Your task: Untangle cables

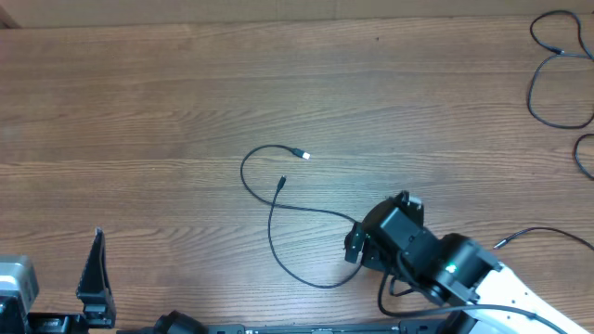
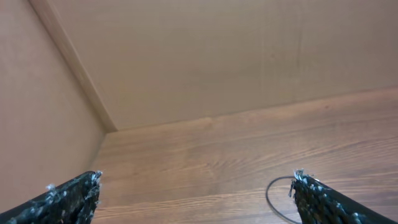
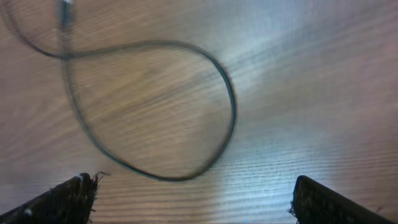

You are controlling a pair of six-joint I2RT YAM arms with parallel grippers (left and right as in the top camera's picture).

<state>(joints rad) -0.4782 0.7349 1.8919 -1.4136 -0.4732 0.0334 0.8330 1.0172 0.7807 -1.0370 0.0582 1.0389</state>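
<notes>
Black and thin, a single slim cable with one silver-tipped plug [image 1: 270, 234], sprawled across the middle of the brown wood-grain table [image 1: 139, 102]. Crosses itself once just below its plain black plug [image 1: 281, 182], then sweeps in a wide loop toward the right arm. Further thin black cables [image 1: 530, 93] at the far right edge, well apart from it. Right pincer [image 1: 355, 246] low over that loop, spread wide, holding nothing; from the right wrist, the cable [image 3: 230, 106] curving just ahead of the open gap, touched by neither finger. Left pincer [image 2: 196, 183] off at the near left corner, likewise wide and empty. By the look of it, the reach-and-grasp step, with the crossing not yet undone. Next: lower to straddle one strand lying flat on the wood, close firmly on so thin a cord, then draw away from the crossing to open the loop rather than tighten it.
</notes>
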